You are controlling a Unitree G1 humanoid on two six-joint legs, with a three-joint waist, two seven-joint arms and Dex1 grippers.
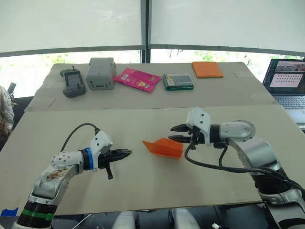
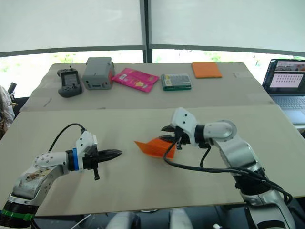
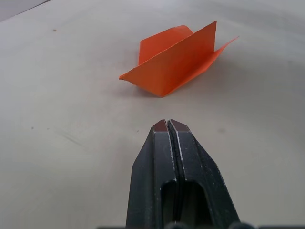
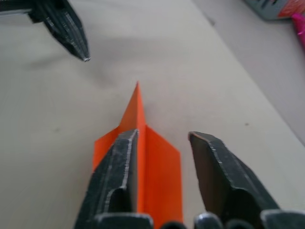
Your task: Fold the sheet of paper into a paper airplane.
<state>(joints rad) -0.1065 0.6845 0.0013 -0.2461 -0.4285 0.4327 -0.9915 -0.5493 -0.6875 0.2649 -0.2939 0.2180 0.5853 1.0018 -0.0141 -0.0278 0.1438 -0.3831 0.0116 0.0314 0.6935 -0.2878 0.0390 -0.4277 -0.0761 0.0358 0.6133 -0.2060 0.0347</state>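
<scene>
Across the near half of the scene runs a broad beige table (image 1: 143,186), with a second table (image 1: 228,93) butted against its far edge. At the far right a laptop (image 1: 287,86) sits open, its screen lit. Along the far table, left to right, lie a dark handheld controller (image 1: 73,82), a grey box (image 1: 101,73), a pink glossy packet (image 1: 137,79), a green-edged case (image 1: 178,81) and an orange rectangular pad (image 1: 207,69).

On the near table the right arm reaches in from the right, and the right gripper (image 1: 180,133) has its black fingers parted, one above the other in the head views. In the right wrist view one finger (image 4: 116,183) overlaps the upright fold of the paper airplane (image 1: 163,147) while the other stands clear to the side, with a gap between them (whether the paper is actually touched, I cannot tell).

The left gripper (image 1: 125,153) hovers low over the near-left part of the table, its fingers pressed together with nothing between them, pointing right toward the paper and well apart from it.

The paper airplane rests near the middle of the near table, just beneath the right gripper: a bright-orange creased wedge, its sharp nose pointing left toward the left gripper, a flap standing up along its centre.
</scene>
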